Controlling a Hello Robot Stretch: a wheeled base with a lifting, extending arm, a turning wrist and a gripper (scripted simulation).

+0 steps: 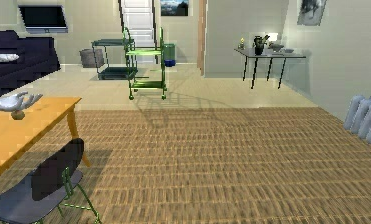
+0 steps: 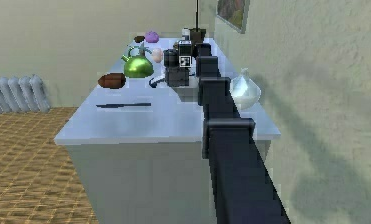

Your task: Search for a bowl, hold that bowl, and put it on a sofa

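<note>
Surface: pale grey table (image 2: 173,125) against a cream wall (image 2: 313,80).
Room: brown woven floor (image 1: 213,160); dark sofa (image 1: 15,55), forward view's far left.
Bowl (image 2: 112,80): dark red, table's left edge beside green kettle (image 2: 139,66); no open mouth in view, looks elongated, long axis left to right.
Pincer (image 2: 163,82): near the kettle; grip and load cannot be told.

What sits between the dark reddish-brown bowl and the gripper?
A shiny round green kettle, right beside the bowl, seen in the arm side view.
</note>
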